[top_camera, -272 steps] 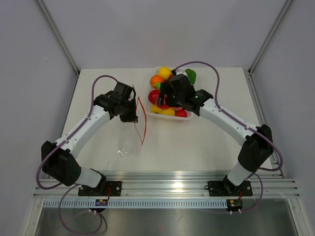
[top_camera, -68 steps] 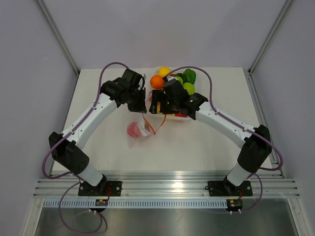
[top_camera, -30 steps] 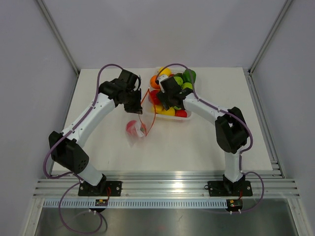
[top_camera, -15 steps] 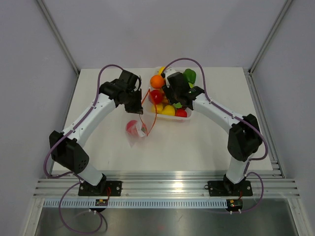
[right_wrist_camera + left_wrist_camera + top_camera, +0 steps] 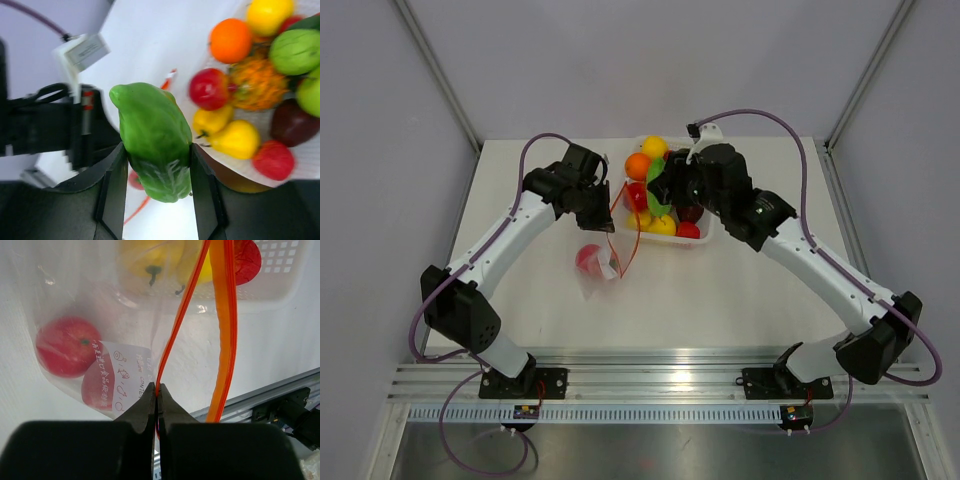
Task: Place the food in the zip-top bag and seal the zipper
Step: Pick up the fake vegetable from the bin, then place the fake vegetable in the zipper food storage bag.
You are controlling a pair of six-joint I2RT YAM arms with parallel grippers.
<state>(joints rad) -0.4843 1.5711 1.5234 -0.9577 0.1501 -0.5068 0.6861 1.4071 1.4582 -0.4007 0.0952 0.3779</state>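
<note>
Left gripper (image 5: pixel 157 392): jaws pressed together on one thin strip of the zipper (image 5: pixel 223 325), whose two orange-red strips stand parted.
Zip-top bag (image 5: pixel 600 270): clear and crinkled, with a printed white label. Its mouth is lifted and its lower part lies on the table, just left of the white tray (image 5: pixel 672 240).
Inside the bag: two glossy red fruits (image 5: pixel 62 352).
Right gripper (image 5: pixel 157 175): clamped around a long glossy green vegetable (image 5: pixel 155 135), above the tray's left end.
In the tray: an orange fruit (image 5: pixel 230 40) among yellow, green, red and maroon pieces.
</note>
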